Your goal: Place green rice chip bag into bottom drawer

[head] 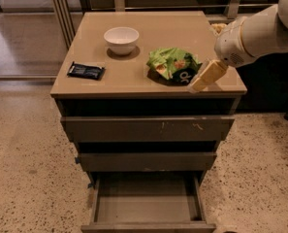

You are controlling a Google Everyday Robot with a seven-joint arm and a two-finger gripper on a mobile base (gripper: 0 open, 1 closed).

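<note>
Camera view: end effector (199, 83) just beside green rice chip bag (174, 63).

White bowl (121, 39) rear-left on cabinet top (134, 84); dark packet (86, 71) front-left.

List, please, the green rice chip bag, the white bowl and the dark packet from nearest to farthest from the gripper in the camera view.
1. The green rice chip bag: right beside the gripper, which hovers at the front right edge of the cabinet top.
2. The white bowl, towards the back.
3. The dark packet, at the far front corner.
</note>
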